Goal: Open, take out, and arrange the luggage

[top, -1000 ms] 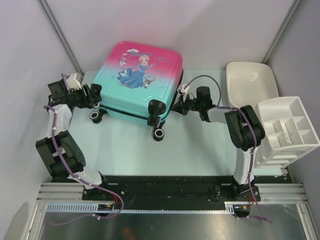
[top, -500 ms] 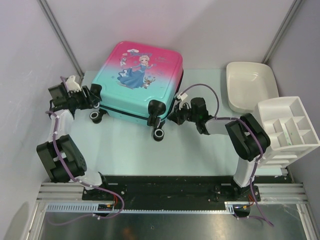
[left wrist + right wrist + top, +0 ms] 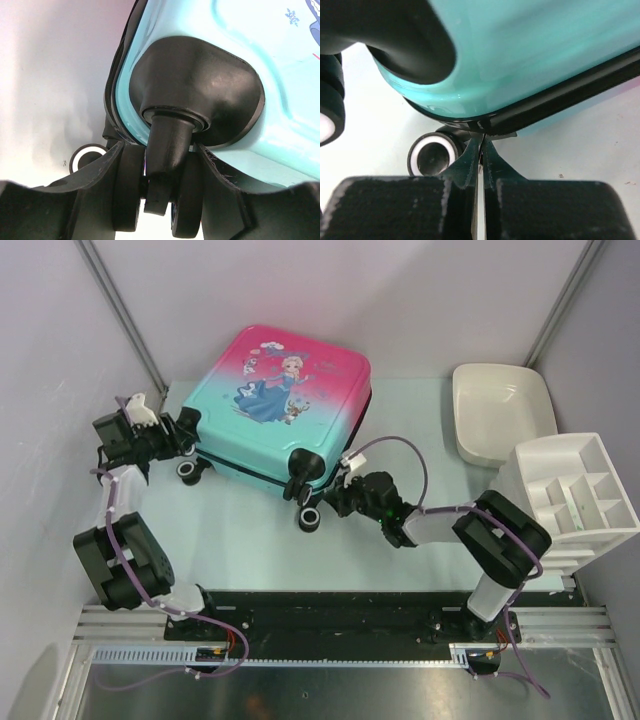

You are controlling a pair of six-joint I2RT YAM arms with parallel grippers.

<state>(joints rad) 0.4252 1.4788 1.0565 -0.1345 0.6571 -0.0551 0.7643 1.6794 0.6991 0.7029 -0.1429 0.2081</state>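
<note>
2 grippers at luggage (image 3: 280,410), both on its near, wheeled edge. Lies flat on table (image 3: 420,530), far-centre, print side up, pink end far, teal end near, turned a bit off square.

L gripper (image 3: 183,436) at near-left corner. Fingers (image 3: 95,170) straddling twin caster wheel (image 3: 187,200), one against each side, clamped on it. Caster stem btwn jaws in L wrist view, black wheel housing and teal shell right above.

R gripper (image 3: 335,502) at near-right corner, low under teal shell, just beside 2nd wheel (image 3: 432,157). Clenched tight, tips together and touching black zipper trim (image 3: 560,95) at seam. Can't tell if zip pull pinched btwn them. Shell halves together along seam in R wrist view.

White tub (image 3: 500,410) far right on table, well apart from luggage. Organiser (image 3: 570,490) just in front of tub, near R arm elbow.
</note>
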